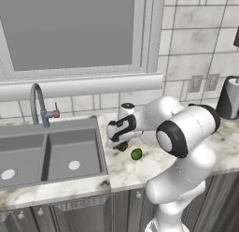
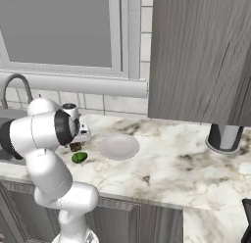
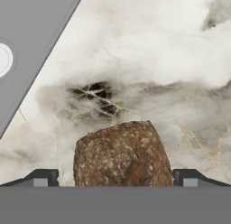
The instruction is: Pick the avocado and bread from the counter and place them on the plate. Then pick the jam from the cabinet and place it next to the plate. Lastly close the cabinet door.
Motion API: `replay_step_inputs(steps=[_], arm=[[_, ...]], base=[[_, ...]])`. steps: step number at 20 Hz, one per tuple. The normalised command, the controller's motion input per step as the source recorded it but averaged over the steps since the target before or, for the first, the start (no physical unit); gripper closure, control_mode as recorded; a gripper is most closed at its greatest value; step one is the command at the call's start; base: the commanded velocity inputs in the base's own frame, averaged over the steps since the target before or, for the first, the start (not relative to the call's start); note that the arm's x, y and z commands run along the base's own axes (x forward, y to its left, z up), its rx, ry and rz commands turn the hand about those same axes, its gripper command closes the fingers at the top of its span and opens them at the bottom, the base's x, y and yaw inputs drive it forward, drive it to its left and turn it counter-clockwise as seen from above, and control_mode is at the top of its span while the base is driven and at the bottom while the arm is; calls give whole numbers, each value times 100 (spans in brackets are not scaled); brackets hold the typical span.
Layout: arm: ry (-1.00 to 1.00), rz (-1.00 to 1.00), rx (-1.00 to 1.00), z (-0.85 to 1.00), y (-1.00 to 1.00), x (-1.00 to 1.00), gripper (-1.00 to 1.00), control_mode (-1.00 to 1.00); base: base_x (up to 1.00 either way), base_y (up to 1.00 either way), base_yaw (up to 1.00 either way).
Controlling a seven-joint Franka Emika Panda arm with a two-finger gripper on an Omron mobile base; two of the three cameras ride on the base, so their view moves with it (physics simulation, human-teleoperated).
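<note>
The bread (image 3: 122,153), a rough dark brown lump, lies on the marble counter (image 3: 149,51) between my two finger tips. My gripper (image 3: 116,180) is open and straddles it from above, just over the counter. From the base, the gripper (image 1: 119,141) points down at the bread (image 1: 122,146), and the green avocado (image 1: 136,154) lies just to its right. The right base view has the bread (image 2: 75,147), the avocado (image 2: 79,157) and the white plate (image 2: 119,146) in a row, the plate bare. A dark grey cabinet door (image 2: 196,56) hangs at upper right. The jam is out of view.
A grey double sink (image 1: 46,151) with a faucet (image 1: 39,105) lies left of the bread, its edge close by (image 3: 27,38). A dark cylindrical container (image 2: 224,136) stands at the back right of the counter. A window runs above the sink.
</note>
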Motion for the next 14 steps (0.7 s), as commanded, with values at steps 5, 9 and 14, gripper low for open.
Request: replay_step_inputs(steps=[5, 9, 14], arm=[[0, 5, -3, -19, 0, 1, -100, -100], [0, 5, -4, -17, 1, 0, 100, -100], [-10, 0, 0, -1, -15, -11, 100, -100]], base=[[0, 0, 0], [0, 0, 0], [0, 0, 0]])
